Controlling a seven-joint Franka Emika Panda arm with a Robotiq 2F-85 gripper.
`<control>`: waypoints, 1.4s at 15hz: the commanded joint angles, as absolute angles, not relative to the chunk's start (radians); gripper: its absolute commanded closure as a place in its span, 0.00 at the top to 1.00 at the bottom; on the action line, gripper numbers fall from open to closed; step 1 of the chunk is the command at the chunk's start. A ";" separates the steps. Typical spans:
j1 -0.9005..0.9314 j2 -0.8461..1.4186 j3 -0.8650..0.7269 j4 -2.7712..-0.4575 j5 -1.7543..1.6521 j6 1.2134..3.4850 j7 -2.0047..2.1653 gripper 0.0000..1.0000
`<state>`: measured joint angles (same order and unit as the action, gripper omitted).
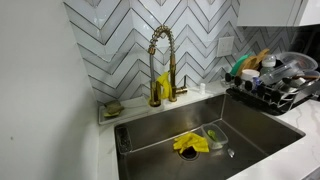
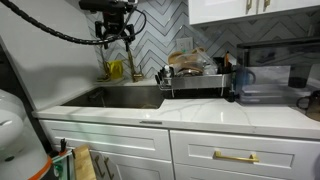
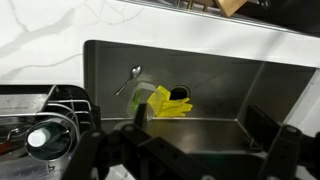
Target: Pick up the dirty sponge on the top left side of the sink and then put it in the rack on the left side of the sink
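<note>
1. Hanging high over the large rectangular stainless-steel sink (image 1: 270,135), the gripper (image 2: 117,38) sits near the brass-gold spring faucet (image 1: 160,62). In the wrist view its dark fingers (image 3: 280,140) look spread wide with nothing between them, though they are blurred.
2. The small olive-brown dirty sponge (image 1: 113,109) lies on the ledge surface at the sink's back left corner, untouched. The narrow steel-grey rack (image 1: 123,138) sits on the basin's left wall, just below it.
3. The wrist view faces the crumpled bright yellow rubber glove (image 1: 189,144) on the basin floor, not the sponge. A straight descent could grab the wrong item.
4. The sponge is low and close to the chevron-tiled wall (image 1: 110,50), so a finger could strike tile or ledge and shove it away.
5. The rack is narrow, and a loose release would likely drop the sponge into the basin.
</note>
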<state>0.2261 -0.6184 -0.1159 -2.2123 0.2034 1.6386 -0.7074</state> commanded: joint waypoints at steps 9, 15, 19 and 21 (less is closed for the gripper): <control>0.370 -0.536 0.076 -2.110 0.349 1.418 -0.756 1.00; 0.406 -0.488 0.173 -2.055 0.405 1.372 -0.786 1.00; 0.400 -0.469 0.183 -2.040 0.406 1.372 -0.786 1.00; 0.396 -0.470 0.181 -2.040 0.406 1.372 -0.786 1.00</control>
<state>0.4141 -0.4710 0.1674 -2.0450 0.4010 1.3774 -0.7817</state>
